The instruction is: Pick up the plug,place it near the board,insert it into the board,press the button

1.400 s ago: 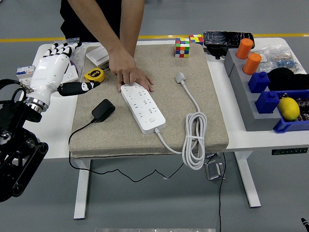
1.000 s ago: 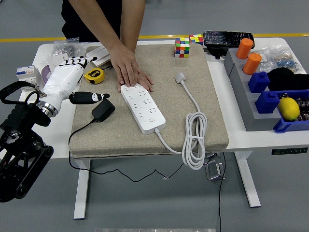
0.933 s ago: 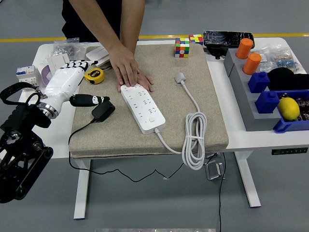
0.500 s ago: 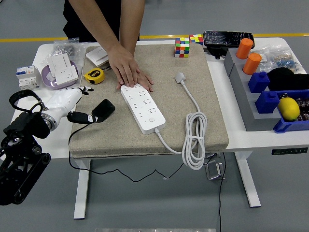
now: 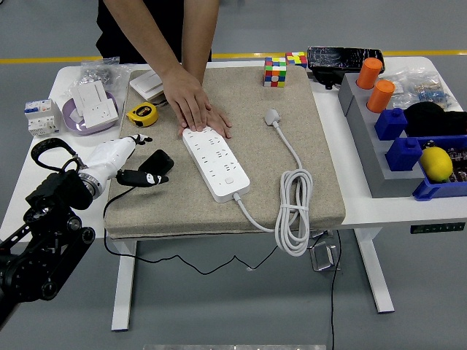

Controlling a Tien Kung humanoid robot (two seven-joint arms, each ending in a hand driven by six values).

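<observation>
- The plug [image 5: 156,162] is a small black adapter block with rounded corners, lying flat on the beige mat [image 5: 321,197] near the mat's left edge, with a thin black cord [image 5: 117,198] trailing off toward the tabletop's near edge.
- It looks light and rigid, with a smooth plastic shell that could slip; the cord is limp and may drag on it a little when lifted.
- The best hold is probably across the block's two broad sides, clear of the cord exit and of the prongs, which are not visible.
- The left robot hand [image 5: 125,154] is beside the plug, thumb at its near end and fingers spread above; it is loose, not clamped.
- The board [image 5: 216,162], a white multi-socket strip, lies near the plug to its right, pinned at its far end by a person's hand [image 5: 191,106].
</observation>
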